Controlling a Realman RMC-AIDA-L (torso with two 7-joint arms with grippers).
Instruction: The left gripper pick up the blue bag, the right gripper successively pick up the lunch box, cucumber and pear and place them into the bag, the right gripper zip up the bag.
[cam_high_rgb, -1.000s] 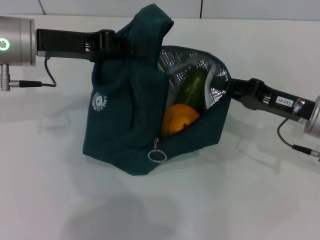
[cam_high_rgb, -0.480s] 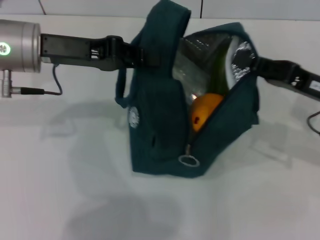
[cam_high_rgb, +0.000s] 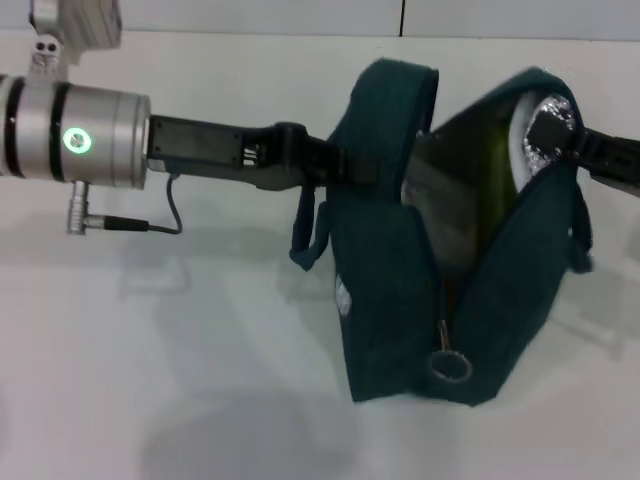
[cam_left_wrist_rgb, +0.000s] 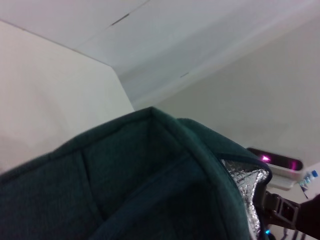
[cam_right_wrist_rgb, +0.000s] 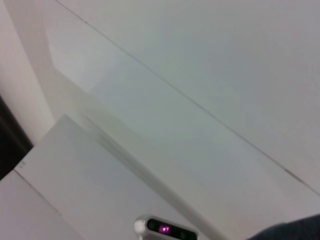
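Observation:
The blue bag (cam_high_rgb: 400, 300) hangs at the right of the head view, its mouth open and narrow, silver lining (cam_high_rgb: 545, 110) showing at the far end. My left gripper (cam_high_rgb: 342, 166) reaches in from the left and is shut on the bag's near handle (cam_high_rgb: 385, 110). My right gripper (cam_high_rgb: 552, 128) comes in from the right edge and is shut on the bag's far rim. The zipper pull ring (cam_high_rgb: 450, 367) dangles low at the front of the bag. Inside, a dark green length of the cucumber (cam_high_rgb: 490, 190) shows dimly. The lunch box and the pear are hidden. The lower part of the left wrist view is filled with teal bag fabric (cam_left_wrist_rgb: 140, 175).
The white table (cam_high_rgb: 150, 380) spreads under and to the left of the bag, with the bag's shadow on it. A white wall runs along the back. The right wrist view shows only wall and ceiling, a small device with a pink light and a sliver of teal fabric (cam_right_wrist_rgb: 300, 227).
Both arms have carried the bag to the right and slightly forward. The mouth has narrowed, and the pear and cucumber that showed inside are now mostly out of sight.

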